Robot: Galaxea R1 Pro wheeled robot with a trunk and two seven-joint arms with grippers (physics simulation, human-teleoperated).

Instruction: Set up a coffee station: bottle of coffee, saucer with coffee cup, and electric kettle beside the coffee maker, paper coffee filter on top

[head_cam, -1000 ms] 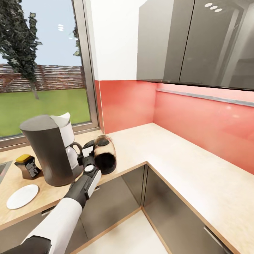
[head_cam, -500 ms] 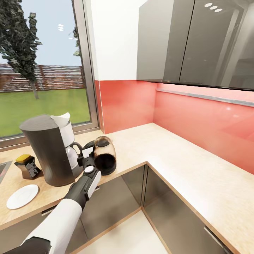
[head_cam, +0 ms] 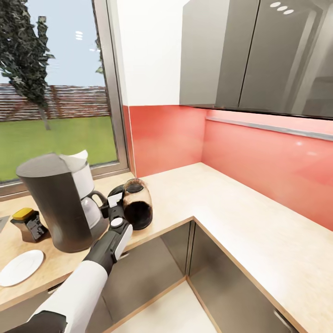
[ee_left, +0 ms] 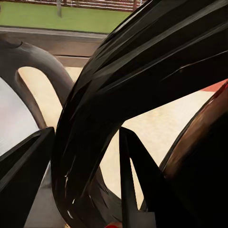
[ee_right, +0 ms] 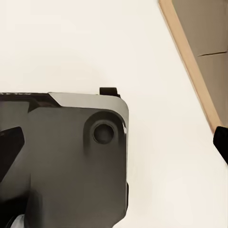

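On the worktop right beside the coffee maker stands the electric kettle; left pincer is pinching its loop handle; saucer lies nearby.

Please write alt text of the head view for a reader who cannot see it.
The robot's left pincer grips the loop handle of the dark electric kettle, which is on the beige countertop right beside the tall grey coffee maker. On the maker's other side are the yellow-capped bottle of coffee and the white saucer.
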